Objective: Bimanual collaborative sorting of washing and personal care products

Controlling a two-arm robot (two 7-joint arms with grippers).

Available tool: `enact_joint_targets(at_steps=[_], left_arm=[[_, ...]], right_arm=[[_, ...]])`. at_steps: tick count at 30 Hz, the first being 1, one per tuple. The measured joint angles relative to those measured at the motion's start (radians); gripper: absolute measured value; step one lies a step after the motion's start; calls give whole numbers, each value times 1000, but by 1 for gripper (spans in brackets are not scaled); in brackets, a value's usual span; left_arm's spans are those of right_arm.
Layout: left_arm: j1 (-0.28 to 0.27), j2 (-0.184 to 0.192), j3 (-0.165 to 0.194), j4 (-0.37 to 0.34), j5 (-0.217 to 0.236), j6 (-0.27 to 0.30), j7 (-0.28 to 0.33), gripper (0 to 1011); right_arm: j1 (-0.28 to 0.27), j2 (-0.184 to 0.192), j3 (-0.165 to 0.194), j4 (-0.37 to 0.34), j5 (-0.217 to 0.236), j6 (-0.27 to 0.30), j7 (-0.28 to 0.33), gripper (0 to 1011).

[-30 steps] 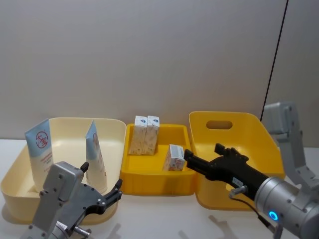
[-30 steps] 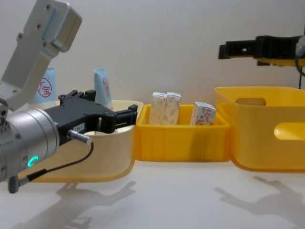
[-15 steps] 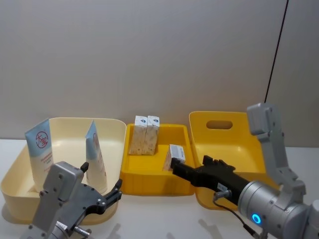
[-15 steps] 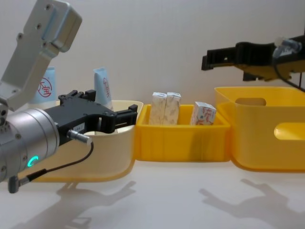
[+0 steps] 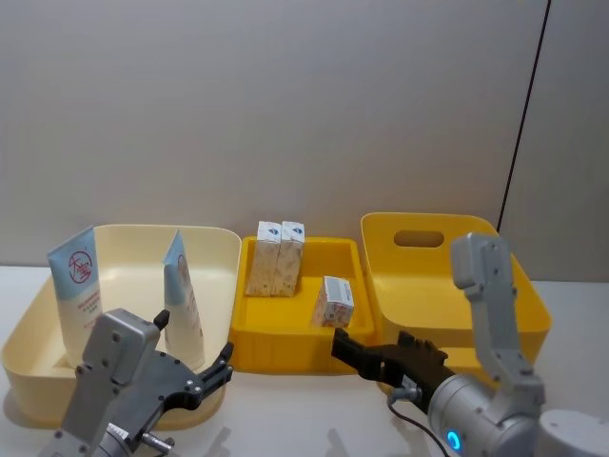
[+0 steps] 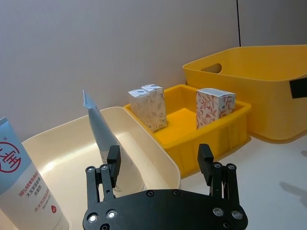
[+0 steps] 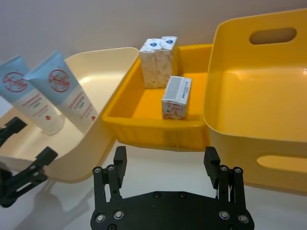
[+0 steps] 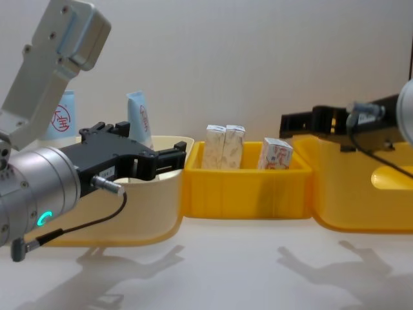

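head view: a white table (image 5: pixel 285 424) against a grey wall (image 5: pixel 285 114) carries a cream bin (image 5: pixel 226 252) with two tubes (image 5: pixel 78 286), a yellow tray (image 5: pixel 285 359) with three cartons (image 5: pixel 274 262) and a big yellow bin (image 5: pixel 433 278). left gripper (image 6: pixel 159 155) hangs wide open and empty before the cream bin; right gripper (image 7: pixel 165 158), equally wide and empty, hovers before the tray.

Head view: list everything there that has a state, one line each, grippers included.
Left gripper: open, holding nothing, in front of the cream bin.
Right gripper: open, holding nothing, in front of the small yellow bin.
Squeeze tubes: two, standing crimped end up, leaning in the cream bin.
Cream cartons: two, upright, touching, at the small yellow bin's back.
White carton: standing in the same bin, apart from the pair.
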Motion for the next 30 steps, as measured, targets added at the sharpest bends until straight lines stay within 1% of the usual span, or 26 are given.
enact_joint_targets(at_steps=[3, 6, 7, 10, 18, 30], left_arm=[[0, 0, 0, 0, 0, 0, 0, 1000], [0, 0, 0, 0, 0, 0, 0, 999], [0, 0, 0, 0, 0, 0, 0, 1000], [0, 0, 0, 0, 0, 0, 0, 1000], [0, 0, 0, 0, 0, 0, 0, 1000], [0, 0, 0, 0, 0, 0, 0, 999]], right_arm=[[-3, -24, -6, 21, -20, -13, -37, 1001], [-3, -39, -10, 35, -34, -20, -59, 1001], [0, -52, -15, 52, -43, -24, -74, 1001], [6, -62, -20, 67, -53, -27, -85, 1001], [37, -84, -37, 108, -72, -28, -95, 1001], [80, -109, -41, 159, -83, -30, -93, 1001]])
